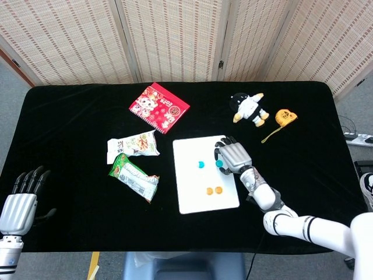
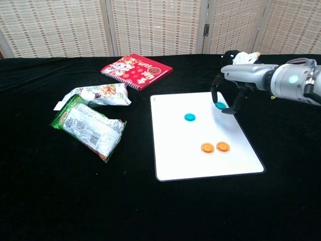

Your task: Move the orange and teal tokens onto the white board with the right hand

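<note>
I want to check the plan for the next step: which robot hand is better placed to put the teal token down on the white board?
The right robot hand. It holds the teal token over the white board. The left robot hand is far off at the table's near left corner.
</note>
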Motion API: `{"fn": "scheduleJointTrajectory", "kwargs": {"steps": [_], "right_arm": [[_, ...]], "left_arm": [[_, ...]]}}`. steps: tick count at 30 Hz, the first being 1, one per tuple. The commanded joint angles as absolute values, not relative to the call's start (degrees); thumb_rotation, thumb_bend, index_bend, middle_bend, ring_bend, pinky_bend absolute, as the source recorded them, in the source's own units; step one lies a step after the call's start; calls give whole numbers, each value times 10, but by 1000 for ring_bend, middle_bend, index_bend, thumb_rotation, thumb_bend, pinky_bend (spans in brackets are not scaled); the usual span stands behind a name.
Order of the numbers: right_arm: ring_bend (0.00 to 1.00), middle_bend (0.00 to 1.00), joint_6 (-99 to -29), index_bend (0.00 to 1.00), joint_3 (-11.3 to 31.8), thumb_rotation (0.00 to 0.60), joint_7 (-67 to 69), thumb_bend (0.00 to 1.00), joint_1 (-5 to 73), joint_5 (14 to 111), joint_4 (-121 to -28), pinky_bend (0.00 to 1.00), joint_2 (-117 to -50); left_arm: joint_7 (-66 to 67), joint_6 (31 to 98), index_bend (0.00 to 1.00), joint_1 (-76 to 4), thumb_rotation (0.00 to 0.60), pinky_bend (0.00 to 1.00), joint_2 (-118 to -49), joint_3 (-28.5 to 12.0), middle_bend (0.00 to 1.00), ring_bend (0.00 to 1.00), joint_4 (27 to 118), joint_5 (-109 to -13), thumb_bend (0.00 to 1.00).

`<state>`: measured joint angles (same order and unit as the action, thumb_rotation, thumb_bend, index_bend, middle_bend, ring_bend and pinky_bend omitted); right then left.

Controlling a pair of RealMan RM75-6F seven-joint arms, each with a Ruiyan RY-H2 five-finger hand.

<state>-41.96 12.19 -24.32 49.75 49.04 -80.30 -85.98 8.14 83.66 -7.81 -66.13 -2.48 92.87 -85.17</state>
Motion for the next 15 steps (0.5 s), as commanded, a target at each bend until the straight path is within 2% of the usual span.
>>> {"fn": "scheduleJointTrajectory", "kwargs": {"steps": [1,15], "right_arm": [[92,224,-423,511,118,600,-271,373,517,466,-785,0,-881],[89,219,-433,511,102,600,-308,373,556,412,-740,0,-924]], "left_arm": [[80,837,0,-77,600,0,-662,-24,14,48,927,-852,224],[73,836,0,-73,600,0,-665,-23,14,48,918,-847,224]]}}
